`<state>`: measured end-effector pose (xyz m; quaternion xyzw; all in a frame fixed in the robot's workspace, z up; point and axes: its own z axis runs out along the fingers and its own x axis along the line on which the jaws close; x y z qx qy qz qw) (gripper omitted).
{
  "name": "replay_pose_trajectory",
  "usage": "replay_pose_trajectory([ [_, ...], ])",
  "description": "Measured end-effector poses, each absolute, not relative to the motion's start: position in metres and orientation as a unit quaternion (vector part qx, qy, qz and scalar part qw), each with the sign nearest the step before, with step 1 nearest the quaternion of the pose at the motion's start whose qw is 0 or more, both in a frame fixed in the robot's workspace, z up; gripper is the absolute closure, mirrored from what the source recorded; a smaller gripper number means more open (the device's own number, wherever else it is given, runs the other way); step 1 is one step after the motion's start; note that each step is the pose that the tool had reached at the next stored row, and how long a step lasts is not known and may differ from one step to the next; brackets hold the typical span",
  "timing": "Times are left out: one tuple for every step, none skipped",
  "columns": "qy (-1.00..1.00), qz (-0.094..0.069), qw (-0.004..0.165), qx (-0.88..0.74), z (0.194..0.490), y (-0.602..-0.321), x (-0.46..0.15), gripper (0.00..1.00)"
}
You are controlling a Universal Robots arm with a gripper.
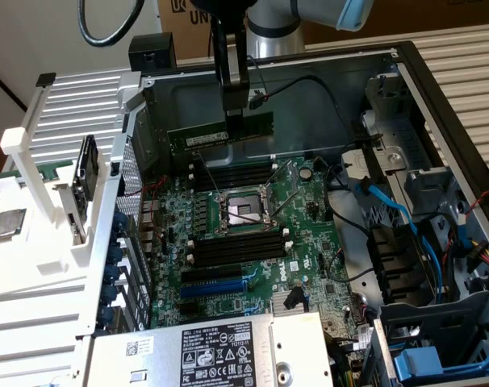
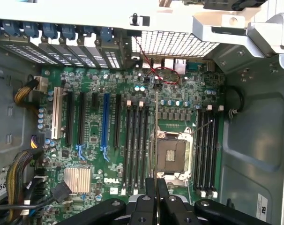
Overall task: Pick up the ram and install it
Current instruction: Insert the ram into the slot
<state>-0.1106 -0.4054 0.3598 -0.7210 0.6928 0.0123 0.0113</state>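
Ram clamped in the jaws, hanging clear above the board.

Exterior view: the gripper (image 1: 237, 121) has its jaws shut tight on the upper edge of the ram (image 1: 198, 137), a single stick held level. Its lower edge hangs free, with open air down to the first slot bank (image 1: 232, 173) directly beneath the jaws. The case wall (image 1: 325, 64) stands close behind them. Past the one CPU socket (image 1: 244, 211) lies a second slot bank (image 1: 236, 246). Wrist view: from the gripper (image 2: 156, 190) the ram (image 2: 156, 136) runs straight out, seen edge-on as a thin line. Four black slots (image 2: 137, 140) lie just to one side of it. The CPU socket (image 2: 172, 152) lies to the other side, with four more slots (image 2: 206, 145) beyond. One blue slot (image 2: 104, 119) lies farther off.
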Motion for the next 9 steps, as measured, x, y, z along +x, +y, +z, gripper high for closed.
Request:
replay_pose_trajectory([
  [0.693, 0.012, 0.011, -0.721, 0.3598, -0.4054, -0.1106, 0.87],
  [0.693, 0.013, 0.012, -0.721, 0.3598, -0.4054, -0.1106, 0.87],
  [0.693, 0.013, 0.012, -0.721, 0.3598, -0.4054, -0.1106, 0.87],
  [0.693, 0.013, 0.012, -0.721, 0.3598, -0.4054, -0.1106, 0.87],
  [0.693, 0.013, 0.012, -0.721, 0.3598, -0.4054, -0.1106, 0.87],
  [0.693, 0.013, 0.012, -0.721, 0.3598, -0.4054, -0.1106, 0.87],
  [0.693, 0.013, 0.013, -0.721, 0.3598, -0.4054, -0.1106, 0.87],
  [0.693, 0.014, 0.013, -0.721, 0.3598, -0.4054, -0.1106, 0.87],
  [0.693, 0.014, 0.013, -0.721, 0.3597, -0.4054, -0.1106, 0.87],
])
